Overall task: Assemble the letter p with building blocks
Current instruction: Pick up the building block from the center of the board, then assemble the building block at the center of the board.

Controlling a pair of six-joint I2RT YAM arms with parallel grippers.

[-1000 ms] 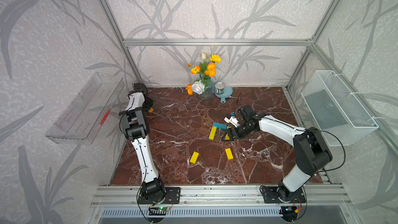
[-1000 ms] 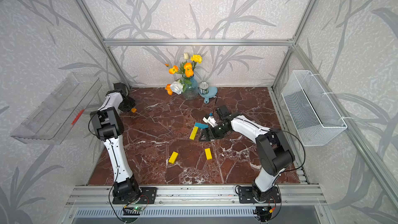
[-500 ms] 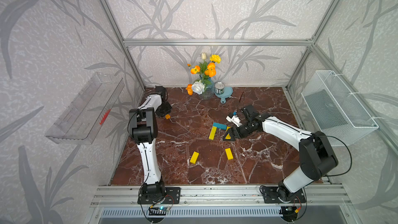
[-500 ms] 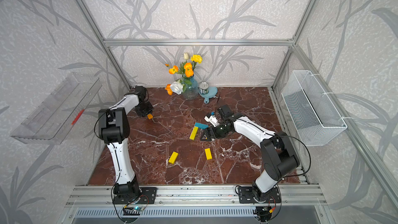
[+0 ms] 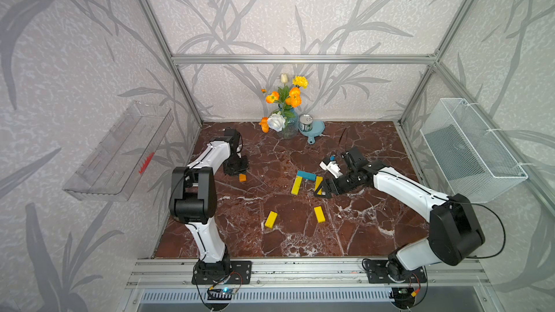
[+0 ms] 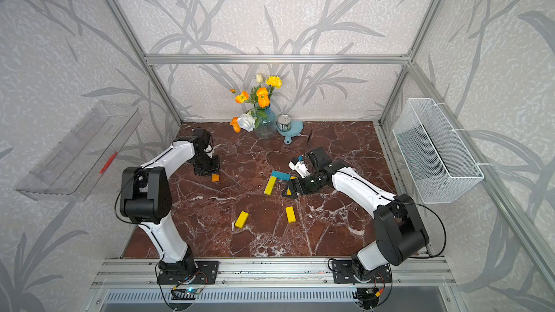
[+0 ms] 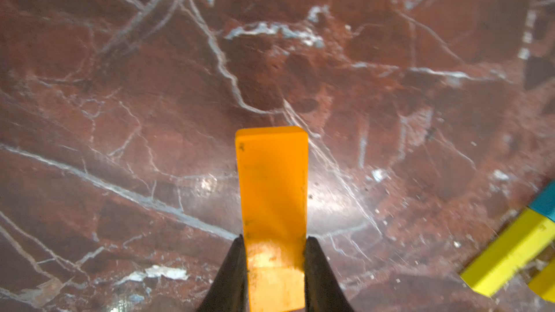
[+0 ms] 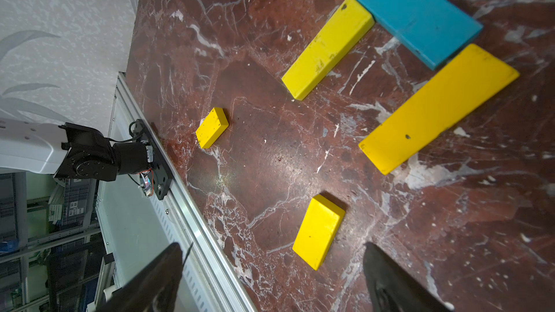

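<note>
Grip: left end effector (image 7: 273, 241) clamped on flat orange wooden block (image 7: 271, 181), likely to close the letter p (image 5: 306, 175); right end effector (image 5: 320, 190) apart

Place: was a robot lab's test cell.
Evidence: aluminium frame (image 5: 300, 59); robot arm (image 5: 402, 187) bolted to a rail (image 5: 300, 268).
Beyond: possibly storage shelving (image 8: 21, 202).

Left pincer (image 7: 274, 239) closed tight, right pincer (image 8: 271, 246) wide apart, both low.
</note>
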